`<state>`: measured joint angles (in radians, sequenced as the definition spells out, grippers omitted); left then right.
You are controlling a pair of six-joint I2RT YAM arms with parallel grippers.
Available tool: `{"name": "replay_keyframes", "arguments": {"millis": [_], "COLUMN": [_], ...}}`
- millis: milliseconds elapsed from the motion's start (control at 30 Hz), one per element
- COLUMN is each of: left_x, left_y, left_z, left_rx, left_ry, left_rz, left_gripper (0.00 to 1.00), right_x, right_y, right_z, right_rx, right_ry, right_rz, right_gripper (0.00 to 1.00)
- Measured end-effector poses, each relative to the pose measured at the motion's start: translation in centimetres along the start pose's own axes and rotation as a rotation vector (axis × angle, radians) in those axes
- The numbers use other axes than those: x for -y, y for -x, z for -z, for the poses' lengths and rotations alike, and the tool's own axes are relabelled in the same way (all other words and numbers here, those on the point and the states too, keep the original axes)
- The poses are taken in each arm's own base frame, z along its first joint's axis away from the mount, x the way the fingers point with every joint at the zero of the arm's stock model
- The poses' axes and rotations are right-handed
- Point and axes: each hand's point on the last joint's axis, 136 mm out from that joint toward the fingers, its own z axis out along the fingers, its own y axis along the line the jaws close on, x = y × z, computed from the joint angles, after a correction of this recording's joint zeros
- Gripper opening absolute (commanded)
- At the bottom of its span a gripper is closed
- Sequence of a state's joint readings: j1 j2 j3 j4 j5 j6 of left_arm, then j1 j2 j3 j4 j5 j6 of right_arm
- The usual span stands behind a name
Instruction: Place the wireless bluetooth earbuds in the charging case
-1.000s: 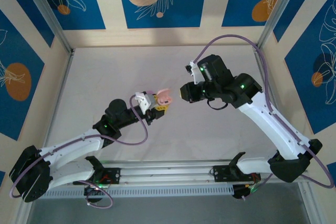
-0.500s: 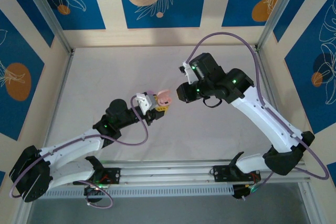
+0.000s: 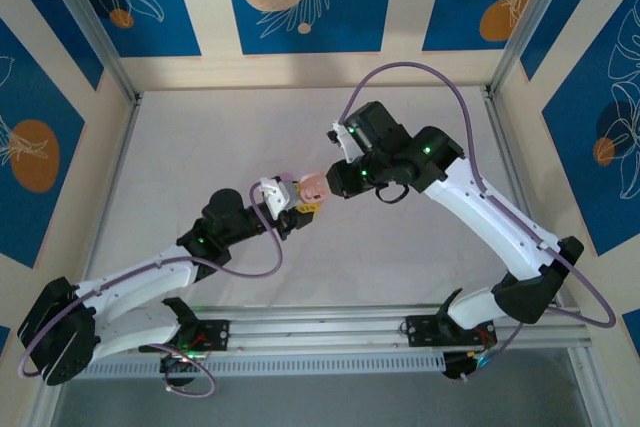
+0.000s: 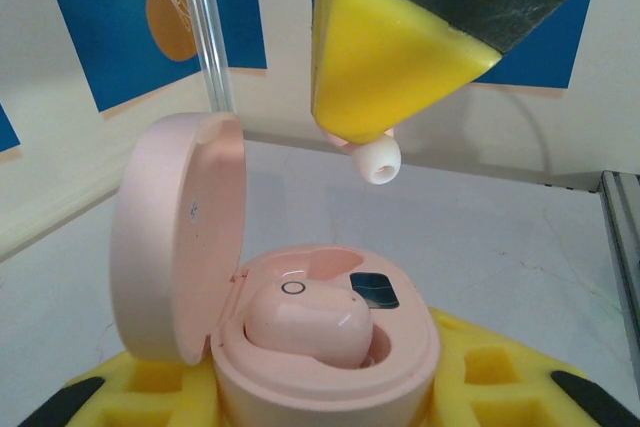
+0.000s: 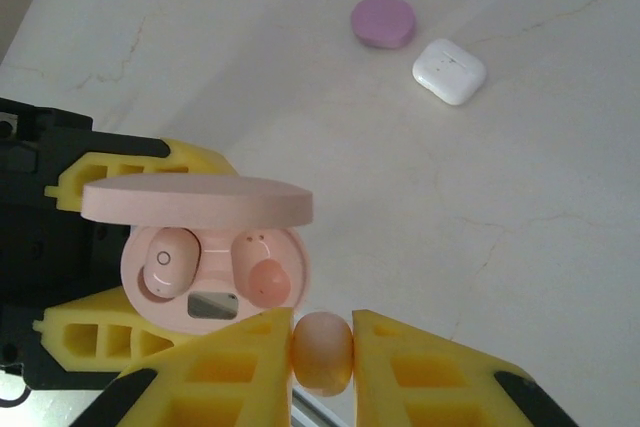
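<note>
L gripper (image 3: 307, 201) pinches 1 open pink case (image 4: 172, 237), 1 pink bud (image 4: 308, 322) inside. R gripper (image 5: 322, 345) pinches 2nd pink bud (image 4: 378, 159) above it. 1 purple case (image 5: 383, 22) + 1 white case (image 5: 449, 70) on table (image 5: 520, 227).

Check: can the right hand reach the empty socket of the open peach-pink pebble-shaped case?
Probably yes: the case is open, its empty socket uncovered, and the right hand, gripping a peach-pink bead-like earbud, hangs close with nothing between.

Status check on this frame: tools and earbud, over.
Left tool shut on open pink pebble-shaped charging case, one bud seated. Right tool shut on peach-pink earbud, close to case mouth, not touching. Nothing between them.
</note>
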<state>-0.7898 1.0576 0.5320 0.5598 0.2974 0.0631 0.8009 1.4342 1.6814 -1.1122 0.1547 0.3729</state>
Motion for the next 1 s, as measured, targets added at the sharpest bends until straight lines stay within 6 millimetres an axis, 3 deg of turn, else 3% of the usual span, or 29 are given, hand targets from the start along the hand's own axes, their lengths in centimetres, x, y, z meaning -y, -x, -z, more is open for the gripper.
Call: {"name": "replay_keyframes", "arguments": {"millis": [1000], "left_x": [0.0], "left_y": [0.0], "left_z": [0.0], "left_rx": [0.000], "left_ry": [-0.001], "left_rz": [0.001], "left_gripper": [0.32], "right_x": [-0.6], "right_y": [-0.2], "right_z": [-2.1], "right_rx": [-0.041], "right_ry": [-0.039], "right_rz": [0.054], "right_gripper": [0.21]}}
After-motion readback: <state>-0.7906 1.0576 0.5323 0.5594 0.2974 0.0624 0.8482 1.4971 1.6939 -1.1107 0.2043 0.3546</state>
